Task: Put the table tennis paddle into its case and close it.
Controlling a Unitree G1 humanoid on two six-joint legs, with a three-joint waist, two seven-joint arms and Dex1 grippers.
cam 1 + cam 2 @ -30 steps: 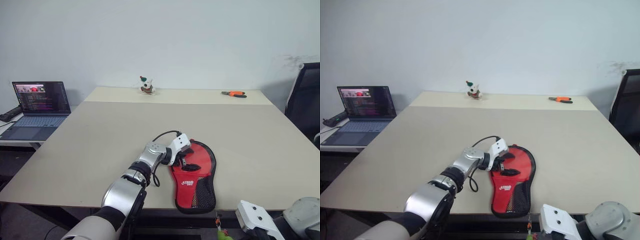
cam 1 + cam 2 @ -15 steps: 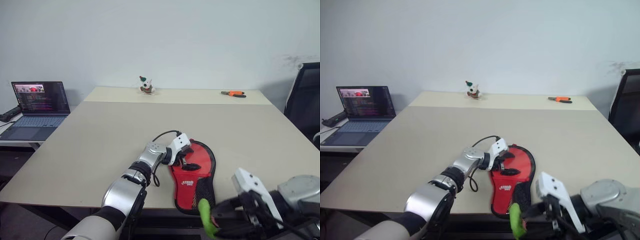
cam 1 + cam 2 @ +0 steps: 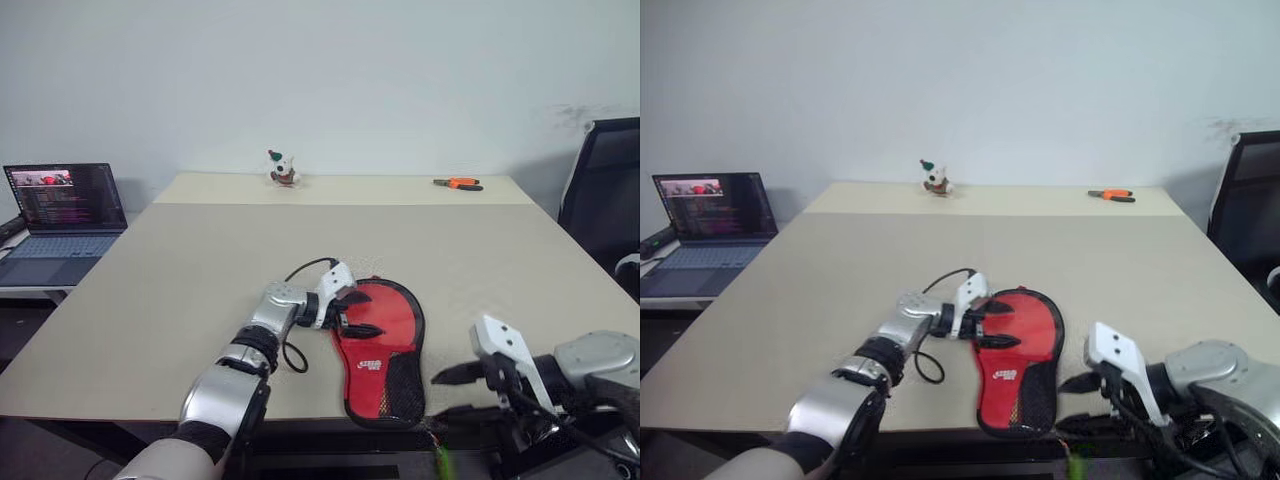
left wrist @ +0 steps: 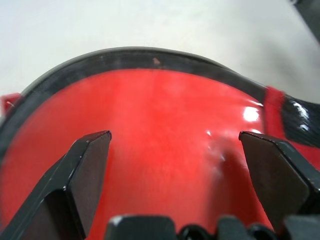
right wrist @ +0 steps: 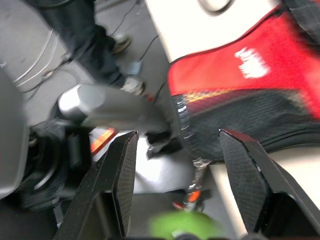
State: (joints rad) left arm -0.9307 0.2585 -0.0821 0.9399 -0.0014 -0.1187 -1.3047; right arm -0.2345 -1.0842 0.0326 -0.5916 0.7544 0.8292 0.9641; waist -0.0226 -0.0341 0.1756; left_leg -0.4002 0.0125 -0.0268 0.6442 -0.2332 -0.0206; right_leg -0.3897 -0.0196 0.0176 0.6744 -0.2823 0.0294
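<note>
Spanning nearly the whole scene, the beige table (image 3: 200, 260) carried everything that mattered. A black office chair (image 3: 600, 190) stood off its right side, and an open laptop (image 3: 62, 215) sat on a lower surface off its left side.

The case (image 3: 385, 345) lay near the table's front edge, a little right of the middle, red panel with white lettering facing up, its round end pointing toward the table's centre and its black mesh end reaching the front edge. The table tennis paddle itself could not be made out apart from the case, so whether it lay inside could not be told.

The left gripper (image 3: 352, 312) reached in from the left over the round end of the case, its two black fingers (image 4: 87, 165) spread wide and released, with nothing between them; the wrist view showed glossy red surface and a black border beyond them, though whether the tips touched it could not be told. The right gripper (image 3: 455, 392) hung off the table's front edge, just right of the mesh end, its fingers parted and grasping nothing. Its wrist view showed the mesh end, and below it a blurred green tag (image 5: 182, 225).

At the far edge stood a small toy figure (image 3: 282, 168) left of the middle, and orange-handled pliers (image 3: 458, 184) lay toward the far right corner.
</note>
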